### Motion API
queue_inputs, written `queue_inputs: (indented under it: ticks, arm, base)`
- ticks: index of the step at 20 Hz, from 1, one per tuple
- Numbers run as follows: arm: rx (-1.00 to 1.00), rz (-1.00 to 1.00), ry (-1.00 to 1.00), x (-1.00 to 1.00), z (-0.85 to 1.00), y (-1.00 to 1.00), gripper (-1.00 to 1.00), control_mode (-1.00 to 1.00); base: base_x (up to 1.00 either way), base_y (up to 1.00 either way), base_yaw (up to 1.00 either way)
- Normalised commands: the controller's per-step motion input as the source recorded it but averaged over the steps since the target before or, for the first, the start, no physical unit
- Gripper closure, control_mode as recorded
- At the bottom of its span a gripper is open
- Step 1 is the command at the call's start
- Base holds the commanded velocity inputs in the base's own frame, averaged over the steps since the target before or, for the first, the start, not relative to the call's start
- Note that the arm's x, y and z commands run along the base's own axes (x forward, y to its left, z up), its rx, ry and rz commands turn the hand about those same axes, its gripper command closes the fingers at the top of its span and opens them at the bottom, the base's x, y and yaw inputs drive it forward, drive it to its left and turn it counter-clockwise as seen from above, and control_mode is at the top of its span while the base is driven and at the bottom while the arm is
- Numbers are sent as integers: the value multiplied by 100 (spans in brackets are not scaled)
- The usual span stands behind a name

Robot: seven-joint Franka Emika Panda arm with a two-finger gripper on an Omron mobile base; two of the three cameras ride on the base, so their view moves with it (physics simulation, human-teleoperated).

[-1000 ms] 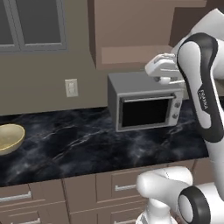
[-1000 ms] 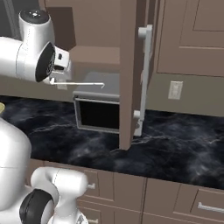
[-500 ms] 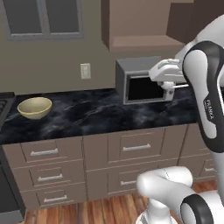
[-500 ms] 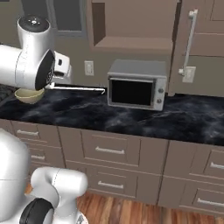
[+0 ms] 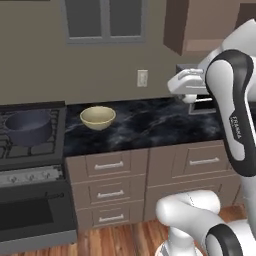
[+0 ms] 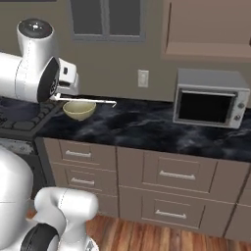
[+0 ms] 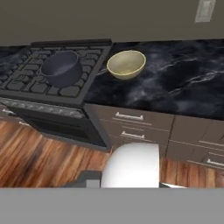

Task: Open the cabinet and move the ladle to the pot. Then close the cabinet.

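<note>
Above the dark marble desk [image 6: 147,125], my arm carries the ladle [image 6: 90,101] level toward the stove [image 7: 43,78], the thin silver rod jutting out horizontally from the end effector [image 6: 62,96] in the right base view. I read the end effector as clenched on the ladle, gripping it at or near the bowl end, though the bowl itself is hidden against the white hand and I cannot be sure which end is held. The rod's long axis runs along the desk edge and points away from the stove, its free tip toward the microwave [image 6: 211,98]. The pot [image 7: 63,68], dark and round, sits on a burner at the far left; from the hand view it lies beyond and to the left of the tan bowl [image 7: 127,63], which stands on the desk just beside the stove. In the left base view the pot [image 5: 27,125] is well apart from the hand, so my judgement is that the carry must cross over the tan bowl before lowering. The brown cabinet [image 5: 192,25] hangs with its door swung out, not yet closed.
</note>
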Motion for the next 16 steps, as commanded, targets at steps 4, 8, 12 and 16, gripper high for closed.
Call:
queue_inputs:
  ticks: [4,8,12,16]
  arm:
    - [0,0,0,0,0,0,100,100]
    - [0,0,0,0,0,0,100,100]
    - [0,0,0,0,0,0,100,100]
    - [0,0,0,0,0,0,100,100]
  base:
    - [37,100,0]
    - [63,98,0]
    - [73,88,0]
    - [62,81,0]
